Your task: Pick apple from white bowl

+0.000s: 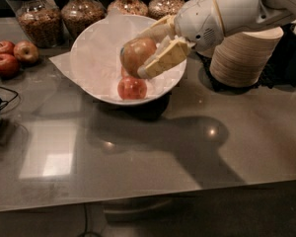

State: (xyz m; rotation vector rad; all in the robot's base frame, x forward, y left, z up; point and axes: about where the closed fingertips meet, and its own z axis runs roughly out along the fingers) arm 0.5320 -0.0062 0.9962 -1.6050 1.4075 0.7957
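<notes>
The white bowl [91, 53], wide and lined with crumpled white paper, stands at the back middle of the grey counter. My gripper [140, 53] reaches in from the upper right and is shut on the apple [135, 52], a yellowish-tan apple with a red blush, held above the bowl's middle. One tan finger [164, 59] lies along the apple's near side, the other behind it. An all-red apple [131, 88] lies in the bowl just below the held one.
Three darker red apples [10, 57] lie at the left edge. A stack of off-white disposable bowls [244, 53] stands right of the bowl. Several glass jars [35, 15] line the back. A black cable [0, 105] lies at the left.
</notes>
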